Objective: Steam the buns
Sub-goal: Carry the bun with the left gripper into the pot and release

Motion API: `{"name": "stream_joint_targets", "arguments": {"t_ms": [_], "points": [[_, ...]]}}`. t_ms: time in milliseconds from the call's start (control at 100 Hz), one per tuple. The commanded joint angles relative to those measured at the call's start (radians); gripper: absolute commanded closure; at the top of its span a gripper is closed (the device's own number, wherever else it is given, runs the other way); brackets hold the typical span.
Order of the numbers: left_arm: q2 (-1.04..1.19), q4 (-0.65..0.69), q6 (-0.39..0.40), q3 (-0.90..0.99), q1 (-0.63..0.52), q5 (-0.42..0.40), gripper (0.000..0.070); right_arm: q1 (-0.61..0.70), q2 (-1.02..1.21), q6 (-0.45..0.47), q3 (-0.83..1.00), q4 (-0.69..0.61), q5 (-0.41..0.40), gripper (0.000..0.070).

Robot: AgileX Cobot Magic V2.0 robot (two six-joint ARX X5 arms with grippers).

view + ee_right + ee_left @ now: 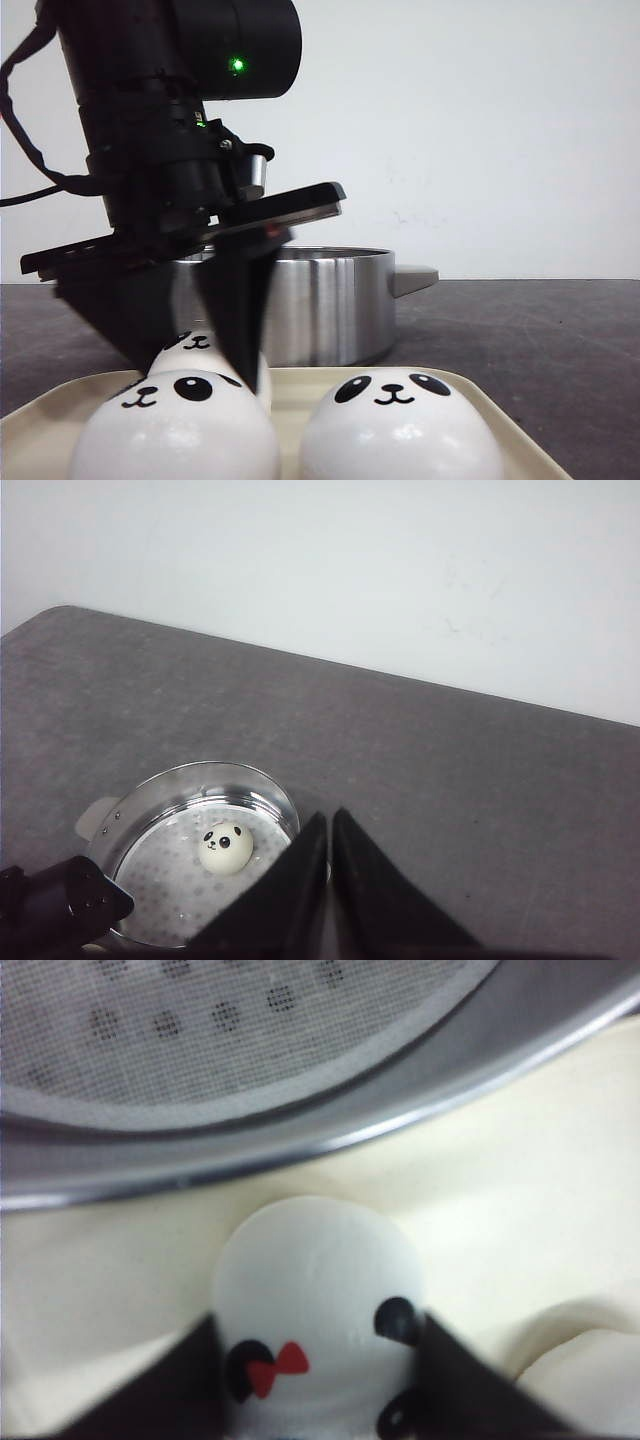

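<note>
Landmark: the steel pot (320, 305) on the dark counter (540, 340). Cream tray (300, 390) lies on the near side of the pot, almost against its wall. Left gripper (205, 345) is down over the tray's pot-side edge, fingers straddling one bun (318, 1305); the wrist view shows a dark finger at each flank of it, the face with a red bow turned toward the camera. Fingers look to touch or nearly touch the bun, but whether they are clenched on it I cannot tell. A bun is round, so no long axis to line up with; what matters is that the pot's perforated steamer plate (200, 1030) lies just beyond the straddled bun, rim right beside it. Judged: lift, short carry over the rim, lower onto the plate. Two more buns sit on the tray's side away from the pot, left one (175, 425) and right one (400, 425). One bun (226, 847) is already in the pot. Right gripper (330, 840) hangs high, well apart from the pot, fingers pressed together and empty. Left arm clearly nearer.
</note>
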Motion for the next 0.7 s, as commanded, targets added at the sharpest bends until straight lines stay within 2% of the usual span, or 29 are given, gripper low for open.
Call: {"name": "stream_joint_targets", "arguments": {"t_ms": [0,280,450,540,690], "points": [[0.022,-0.010,0.025,0.014,-0.013,-0.002,0.0700,0.011,0.008,0.012,0.019,0.005,0.004,0.0700],[-0.055,0.003,0.040,0.023,-0.025,0.024,0.0700,0.011,0.009,0.012,0.019,0.005,0.010,0.0700],[-0.173,0.012,0.039,0.063,-0.045,0.157,0.0700,0.011,0.009,0.011,0.019,0.005,0.030,0.0700],[-0.234,0.005,0.039,0.105,-0.057,0.201,0.0700,0.011,0.009,0.011,0.019,0.005,0.031,0.0700],[-0.291,-0.019,0.055,0.230,-0.048,0.176,0.0700,0.011,0.010,0.011,0.019,0.005,0.031,0.0700]]}}
